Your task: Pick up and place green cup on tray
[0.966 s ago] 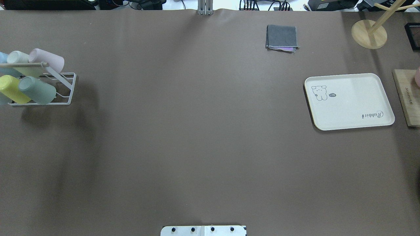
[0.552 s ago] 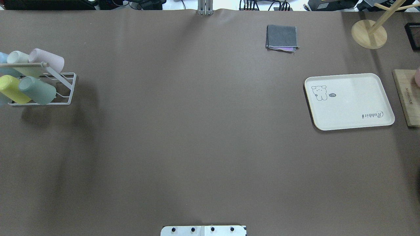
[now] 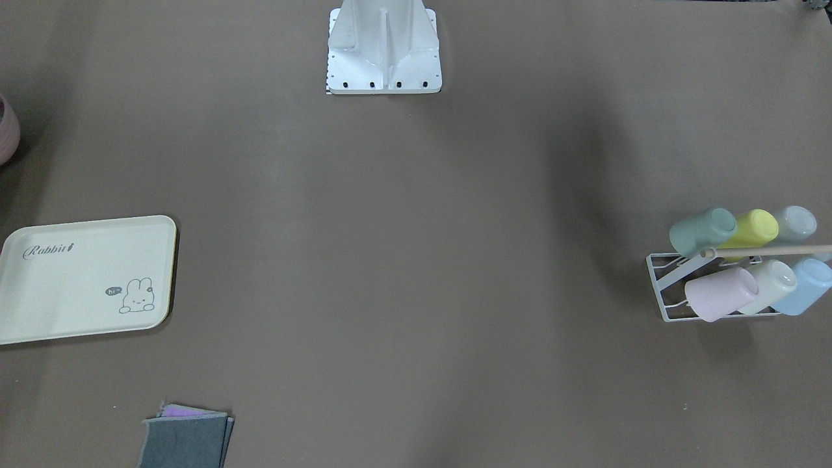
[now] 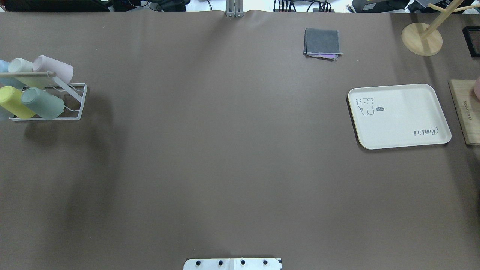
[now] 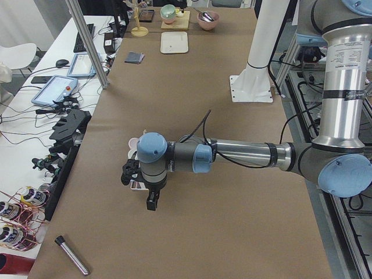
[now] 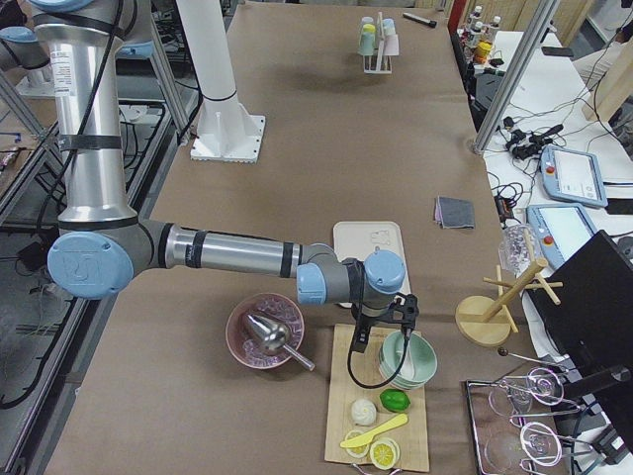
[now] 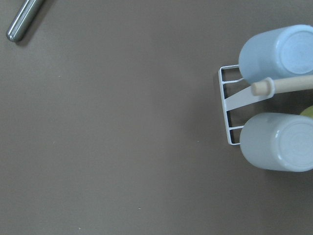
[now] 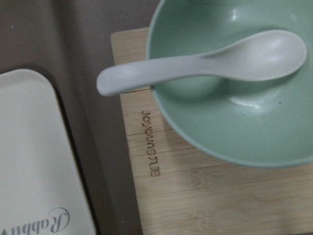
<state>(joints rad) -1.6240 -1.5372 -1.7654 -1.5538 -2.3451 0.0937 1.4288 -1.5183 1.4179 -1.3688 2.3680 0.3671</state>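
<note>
The green cup (image 4: pixel 43 103) lies tilted on a white wire rack (image 4: pixel 73 103) at the table's left end; it also shows in the front view (image 3: pixel 702 231). The cream tray (image 4: pixel 399 116) with the "Rabbit" script lies bare at the right side, and its corner shows in the right wrist view (image 8: pixel 34 161). My left gripper (image 5: pixel 129 173) hangs over the rack's outer end, and it is open. My right gripper (image 6: pixel 394 315) hovers over a wooden board beside the tray, and it is open too.
Yellow (image 4: pixel 15 101), pink (image 4: pixel 54 69), cream and light blue (image 7: pixel 279 51) cups share the rack. A green bowl with a spoon (image 8: pixel 234 93) sits on the board. A grey cloth (image 4: pixel 322 43), a wooden stand (image 4: pixel 422 37) and a metal cylinder (image 7: pixel 22 24) lie around.
</note>
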